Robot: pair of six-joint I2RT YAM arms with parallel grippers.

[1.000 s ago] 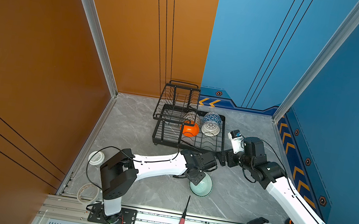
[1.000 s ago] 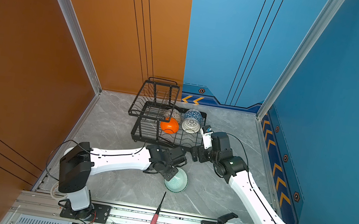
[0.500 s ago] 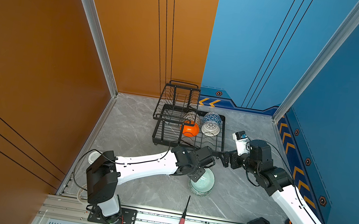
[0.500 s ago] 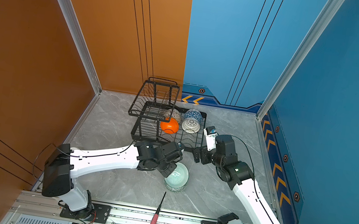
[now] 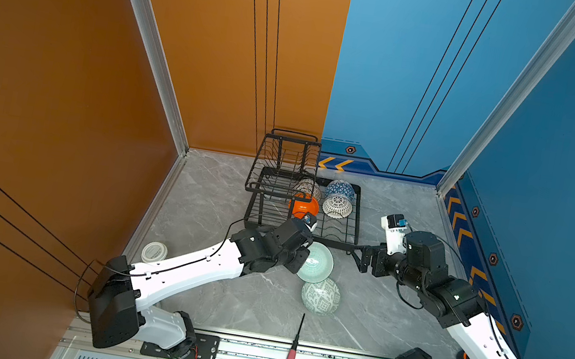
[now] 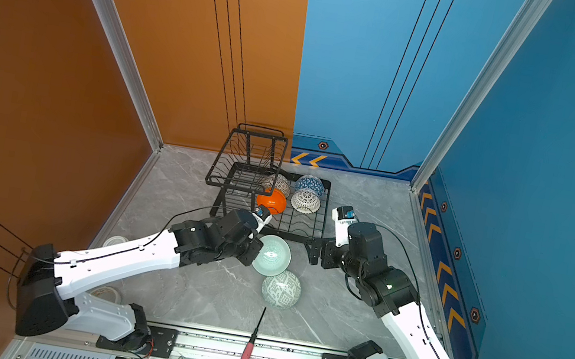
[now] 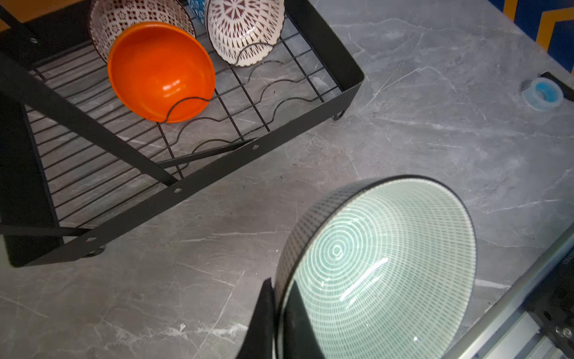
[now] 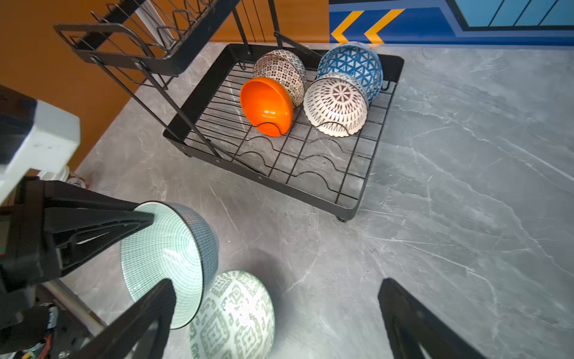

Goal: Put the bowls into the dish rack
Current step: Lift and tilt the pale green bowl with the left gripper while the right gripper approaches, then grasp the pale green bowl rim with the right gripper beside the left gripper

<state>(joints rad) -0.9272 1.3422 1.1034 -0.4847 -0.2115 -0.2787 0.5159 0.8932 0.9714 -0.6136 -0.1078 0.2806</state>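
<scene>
Gripping only the rim, the left claw (image 5: 302,263) is clenched on the pale mint bowl (image 5: 317,263). The bowl is held tilted and lifted from the desk (image 5: 221,193), just in front of the dish rack (image 5: 357,219). Such a thin pinch on a smooth glazed edge is judged to be weak. If the wrist is turned quickly, the bowl could be rotated between the fingers or dropped.

Just beside it, the grey-green patterned bowl (image 5: 321,296) is standing upright on the desk. A fall would probably be ended on this bowl, and both could be chipped.

In the lower tray four bowls are already standing on edge: the cream dotted bowl (image 5: 308,187), the orange bowl (image 5: 303,206), the blue-white bowl (image 5: 339,190) and the white lattice bowl (image 5: 337,207). Free wavy slots are seen in front of them. If the mint bowl is carried too low, the front bar of the rack could be struck. If it is set too far back, the orange bowl could be pushed out of its slot.

The right claw (image 5: 361,258) is spread wide and nothing is held in it. It is placed near the front right corner of the rack, close to the mint bowl. A collision could be caused if both arms are moved there together.
</scene>
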